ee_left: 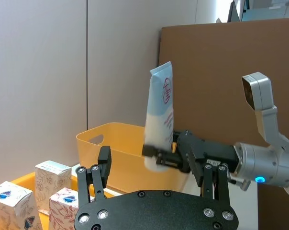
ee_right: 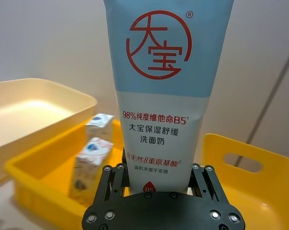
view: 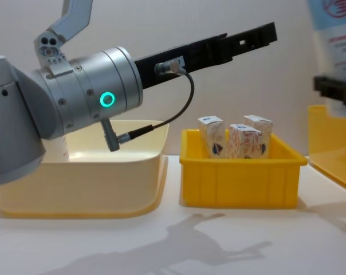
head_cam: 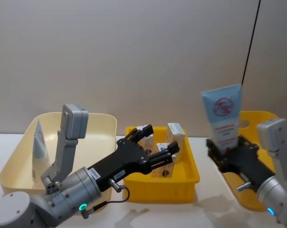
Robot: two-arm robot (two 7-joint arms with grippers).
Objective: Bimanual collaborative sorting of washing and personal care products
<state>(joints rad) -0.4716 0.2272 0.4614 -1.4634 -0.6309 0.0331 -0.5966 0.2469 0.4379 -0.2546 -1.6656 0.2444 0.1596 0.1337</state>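
My right gripper [head_cam: 227,153] is shut on the lower end of a tall pale-blue squeeze tube [head_cam: 223,116] with red print, holding it upright above the gap between the middle bin and the right-hand bin. The right wrist view shows the tube [ee_right: 156,96] close up between the fingers. Three small white cartons [head_cam: 174,135] with a reddish pattern stand in the yellow middle bin [head_cam: 186,187]. Above those cartons my left gripper [head_cam: 160,140] hovers open, holding nothing. A second pale-blue tube [head_cam: 39,140] leans inside the cream bin [head_cam: 100,121].
A deeper orange-yellow bin [head_cam: 257,118] sits at the far right, behind my right gripper. The cream bin [view: 87,177] and the yellow bin [view: 242,177] stand side by side with a narrow gap. White table surface runs along the front.
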